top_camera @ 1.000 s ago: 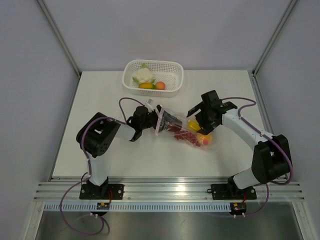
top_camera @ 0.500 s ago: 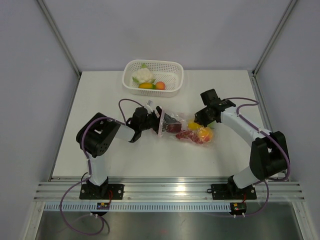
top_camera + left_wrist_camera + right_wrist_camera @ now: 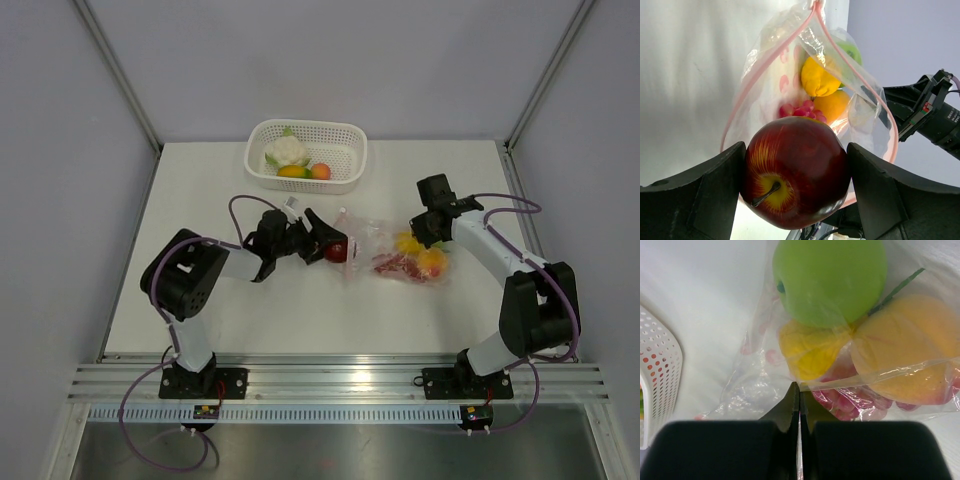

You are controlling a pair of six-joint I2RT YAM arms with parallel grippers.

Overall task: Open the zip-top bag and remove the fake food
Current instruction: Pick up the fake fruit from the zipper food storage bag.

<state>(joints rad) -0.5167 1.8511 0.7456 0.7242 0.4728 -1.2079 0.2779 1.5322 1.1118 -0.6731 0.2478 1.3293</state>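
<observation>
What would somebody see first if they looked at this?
A shiny red apple, squeezed by the left gripper at the mouth of the clear bag, mid-table. The right gripper pinches the bag's other end, with a green apple and yellow fruit inside. A white basket holding a cauliflower stands at the far edge.

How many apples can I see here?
2. A red apple is held by the left gripper at the mouth of the zip-top bag; a green apple lies inside it. More could be hidden behind other fruit.
</observation>
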